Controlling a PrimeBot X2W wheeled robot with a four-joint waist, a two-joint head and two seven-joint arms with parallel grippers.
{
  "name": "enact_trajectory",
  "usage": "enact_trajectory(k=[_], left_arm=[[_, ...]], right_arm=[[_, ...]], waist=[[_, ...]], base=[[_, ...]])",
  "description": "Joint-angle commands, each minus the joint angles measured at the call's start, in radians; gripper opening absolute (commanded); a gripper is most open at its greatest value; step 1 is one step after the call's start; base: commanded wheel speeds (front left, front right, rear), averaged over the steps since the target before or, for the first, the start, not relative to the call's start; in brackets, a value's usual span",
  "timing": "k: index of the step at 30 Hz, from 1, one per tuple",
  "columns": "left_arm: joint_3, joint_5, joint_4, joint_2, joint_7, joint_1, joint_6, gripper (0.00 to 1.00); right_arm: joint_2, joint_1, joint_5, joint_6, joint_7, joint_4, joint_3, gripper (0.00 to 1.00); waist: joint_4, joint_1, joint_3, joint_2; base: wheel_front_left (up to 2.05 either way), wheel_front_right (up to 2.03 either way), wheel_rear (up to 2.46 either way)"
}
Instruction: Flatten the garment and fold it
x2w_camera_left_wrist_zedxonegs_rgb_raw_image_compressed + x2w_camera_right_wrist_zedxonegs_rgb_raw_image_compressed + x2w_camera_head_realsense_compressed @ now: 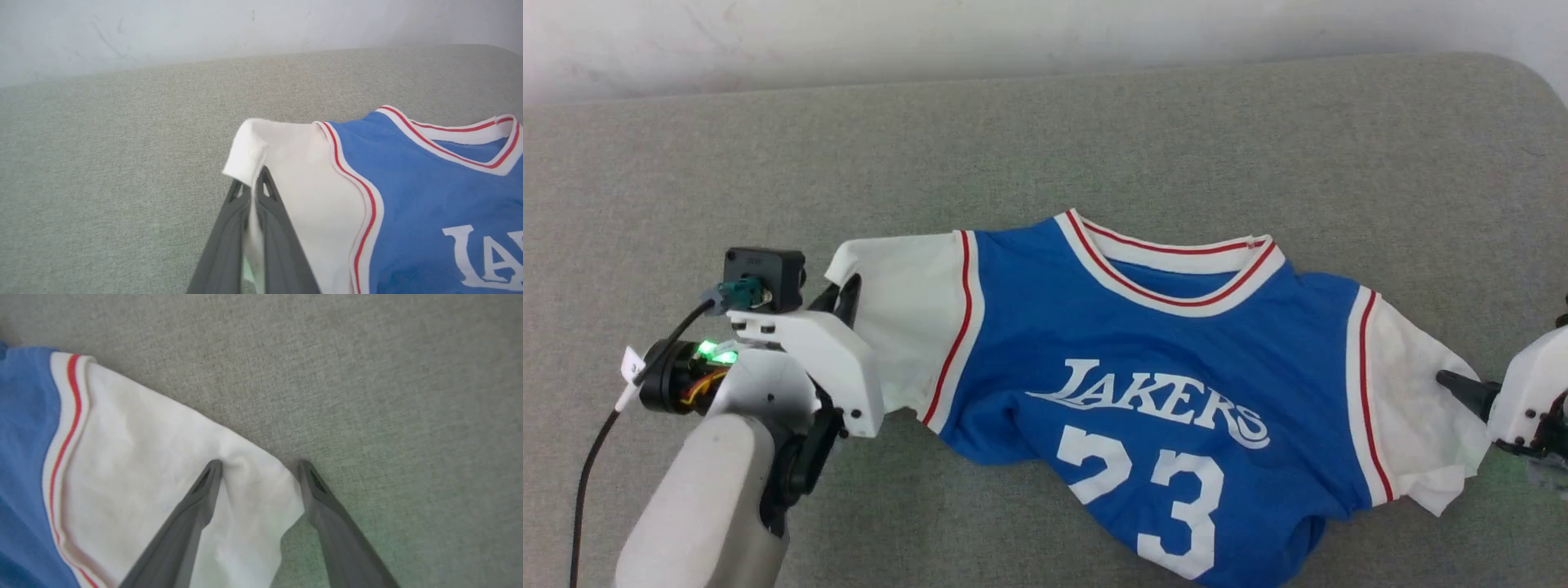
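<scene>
Closest to the lens in the head view, the pale left forearm (pixel 698 490) rises from the bottom corner. At its tip the left gripper (pixel 845 298) is clamped on the outer edge of the left sleeve (pixel 898 310). The garment (pixel 1143 343) lies face up across the middle of the grey padded surface (pixel 1045 139), with its collar away from the robot and LAKERS and 23 readable. Its lower body is bunched and rumpled toward the near side, so it's not flat yet. Out at the right edge, the right gripper (pixel 1462 385) pokes a dark fingertip onto the right sleeve (pixel 1409 392).

Now the left wrist view, and the left gripper (pixel 251 181) has its fingers (pixel 229 228) pressed together with a thin fold of white cuff sandwiched between them. The sleeve's corner flops over the tips. I'd say that pinch is there to draw the sleeve outward and tighten the shoulder line.

Over to the right wrist view, where the right gripper (pixel 259 465) stands spread wide, gripping nothing. One finger (pixel 196 506) rests on the white cloth and the other (pixel 327 506) sits on bare surface just beside the sleeve's edge, so the cuff corner lies between them. That looks like lining up for a matching pinch, so both arms can pull apart and spread the jersey.
</scene>
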Motion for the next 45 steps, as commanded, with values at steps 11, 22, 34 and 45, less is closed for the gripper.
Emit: enact_trajectory(k=[11,22,34,45], left_arm=[[0.011,-0.002,-0.039,0.017,0.002,0.028,0.021,0.0],[0.098,0.04,0.0,0.077,-0.111,-0.172,0.034,0.0],[0.132,0.042,0.379,0.065,-0.268,-0.675,-0.03,0.0],[0.133,0.095,0.602,0.064,-0.498,-1.071,-0.043,0.0]], right_arm=[[0.032,0.002,0.104,0.001,0.202,0.051,0.13,0.0],[-0.125,-0.158,-0.062,0.001,-0.083,-0.195,0.125,0.0],[-0.025,-0.585,-0.266,0.001,-0.426,-0.107,0.046,0.0],[-0.011,-0.936,-0.354,0.001,-0.742,0.071,0.053,0.0]], waist=[[-0.016,0.0,-0.035,-0.0001],[-0.04,0.0,-0.13,-0.0001],[-0.08,0.0,-0.007,-0.0001],[-0.09,0.0,0.159,-0.0001]], base=[[0.0,0.0,0.0],[0.0,0.0,0.0],[0.0,0.0,0.0],[0.0,0.0,0.0]])
